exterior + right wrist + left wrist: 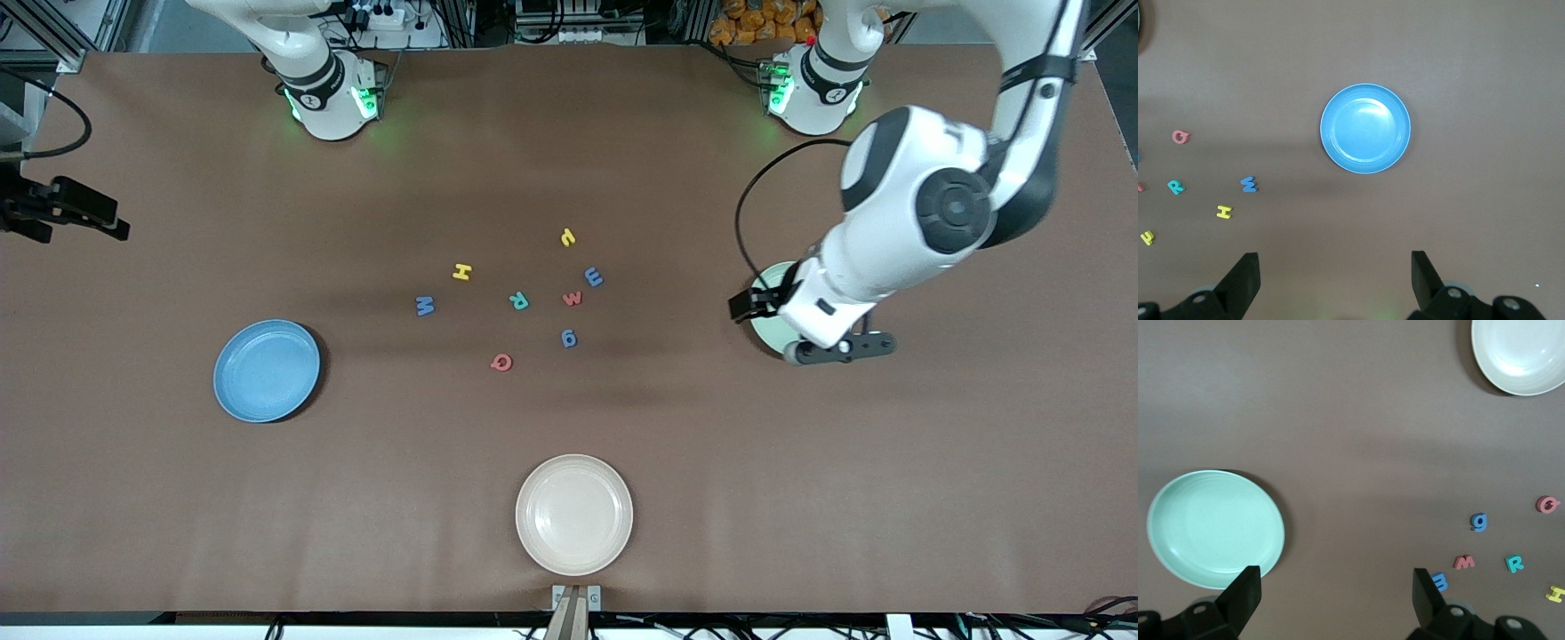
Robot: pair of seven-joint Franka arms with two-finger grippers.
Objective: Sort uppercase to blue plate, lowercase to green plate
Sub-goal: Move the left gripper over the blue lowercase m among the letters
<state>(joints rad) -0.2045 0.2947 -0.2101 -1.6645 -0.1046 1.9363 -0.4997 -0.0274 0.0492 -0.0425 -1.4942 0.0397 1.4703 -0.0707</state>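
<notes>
Starting from nothing sorted, we are looking at eight foam letters lying loose mid-table with all three plates bare. Our left gripper [1335, 600] is hanging over the green plate [1185, 520] at the left arm's end of the table, fingers spread wide and holding nothing. Our right gripper [1335, 280] is hovering high off to the side of the blue plate [266, 370] toward the right arm's end, equally wide and empty.

The capitals are lying as follows: blue M [425, 306] closest to the blue plate, yellow H [461, 272] just beside it and farther from the front camera, teal R [518, 301] in the middle, red Q [501, 362] nearest the front camera. The small letters are clustering toward the left arm's end: the yellow hooked r [568, 237], red w [573, 299], blue e [594, 277] and blue g [569, 338]. A cream plate [574, 514] near the front camera is playing no part.

We are judging the first pick as the step in hand. To do it well, we are splitting the work: right arm for capitals, left for small letters. We are starting at the outer letters, M and e, so the arms are keeping apart. The foam is thin and flat, so we are lowering straight down, fingers straddling a narrow stroke, closing gently. R and w are lying near each other, so those are needing care.
</notes>
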